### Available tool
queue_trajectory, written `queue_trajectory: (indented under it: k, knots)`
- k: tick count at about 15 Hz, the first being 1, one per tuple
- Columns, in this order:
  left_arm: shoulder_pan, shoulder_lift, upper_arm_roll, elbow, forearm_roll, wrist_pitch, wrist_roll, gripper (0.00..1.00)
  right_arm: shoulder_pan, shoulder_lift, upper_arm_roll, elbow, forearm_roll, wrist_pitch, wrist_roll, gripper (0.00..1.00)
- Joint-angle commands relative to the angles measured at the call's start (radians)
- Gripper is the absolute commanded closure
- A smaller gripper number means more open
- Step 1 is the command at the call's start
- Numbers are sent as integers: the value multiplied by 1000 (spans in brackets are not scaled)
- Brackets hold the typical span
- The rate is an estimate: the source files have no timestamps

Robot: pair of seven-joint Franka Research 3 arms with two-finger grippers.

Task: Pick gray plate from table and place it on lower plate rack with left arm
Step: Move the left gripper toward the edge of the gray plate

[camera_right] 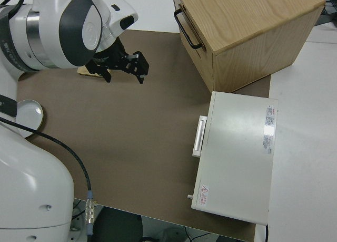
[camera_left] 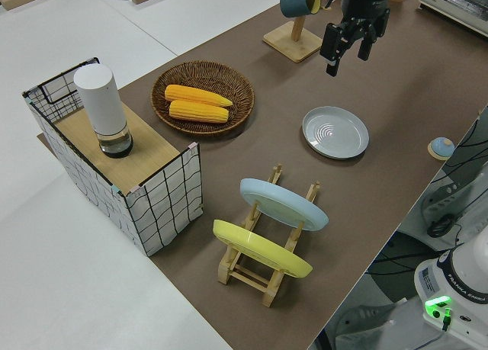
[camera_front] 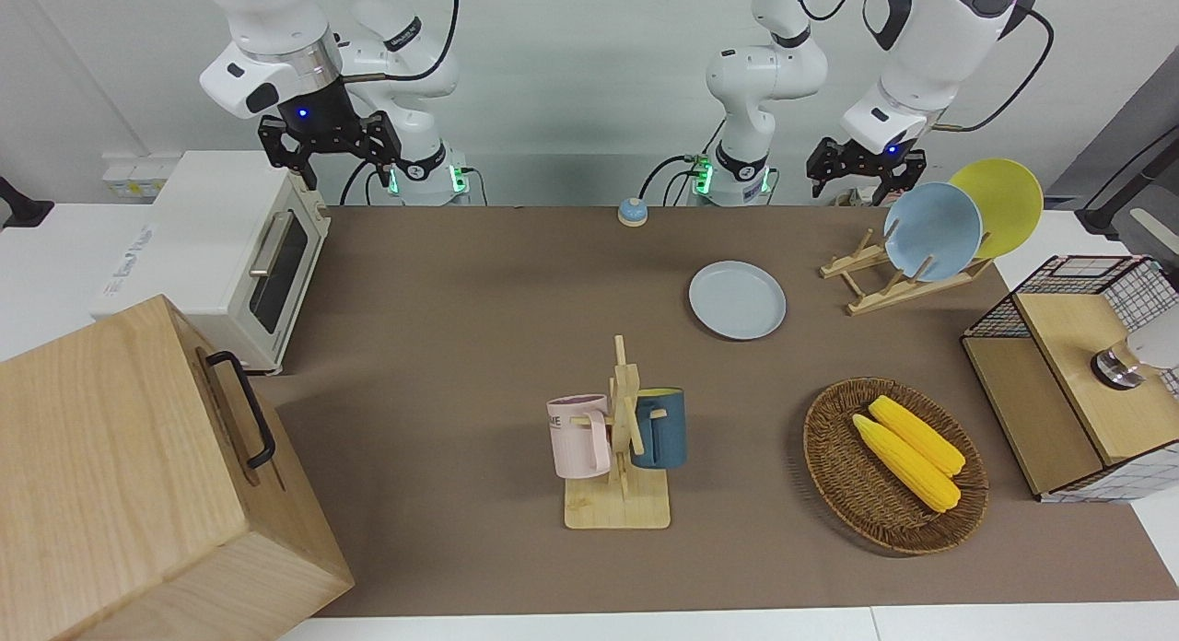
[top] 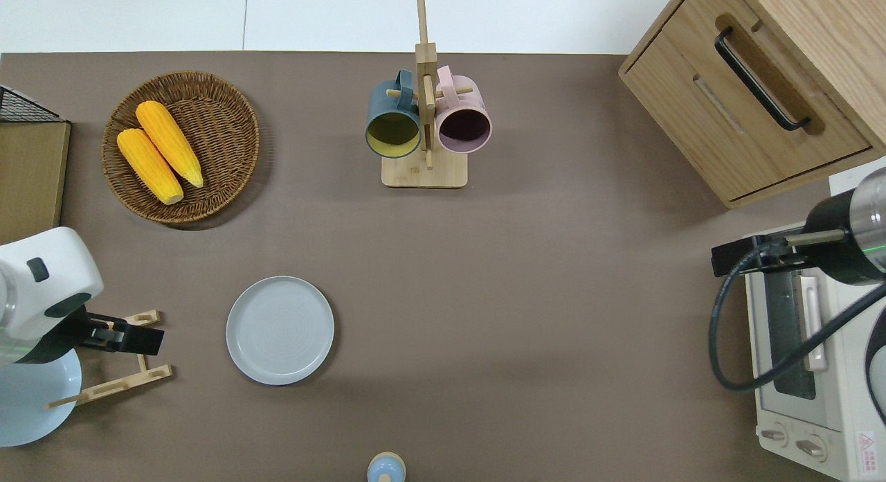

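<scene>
Gray plate [top: 279, 330] lies flat, face up, on the brown table mat [top: 526, 295], lower left of centre in the overhead view; being round, it has no long axis. Nothing rests on it and no gripper touches it.

Overhead view, from its left edge: the left gripper [top: 128, 336] hangs over the lower plate rack [top: 124, 378], fingers spread, holding nothing. The rack stands toward the left arm's end of the table, beside the plate and apart from it. In the left side view a sky-blue plate [camera_left: 284, 203] and a yellow plate [camera_left: 261, 249] lean in the rack's slots; the slot nearest the gray plate is free.

Upper left of the overhead frame: a wicker basket [top: 214, 94] holds two corn cobs [top: 159, 152] side by side. Upper centre: a wooden mug tree [top: 424, 108] carries a dark blue mug [top: 393, 118] and a pink mug [top: 463, 117], hung sideways. Bottom centre: a small blue bell [top: 385, 468].

Upper right: a wooden drawer cabinet [top: 754, 87]. Lower right: a white toaster oven [top: 817, 399]. The right gripper [camera_front: 330, 144] is parked, fingers apart.

White tabletop borders the mat; a pale wall fills the top of the front view.
</scene>
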Motion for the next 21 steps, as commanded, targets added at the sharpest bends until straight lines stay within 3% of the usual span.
queue_trajectory:
  k: [1,5,21]
  knots:
    - [-11,-58,-3,-130,-13,89,-22,9,-7,-2,5,6,7,-14,-1,11]
    - [-14,-60,-13,-212,-27,166,-82,9,-7,-2,7,6,7,-14,0,11]
    - [-13,-39,-24,-511,-37,552,-84,9,-7,-2,5,6,7,-14,0,11]
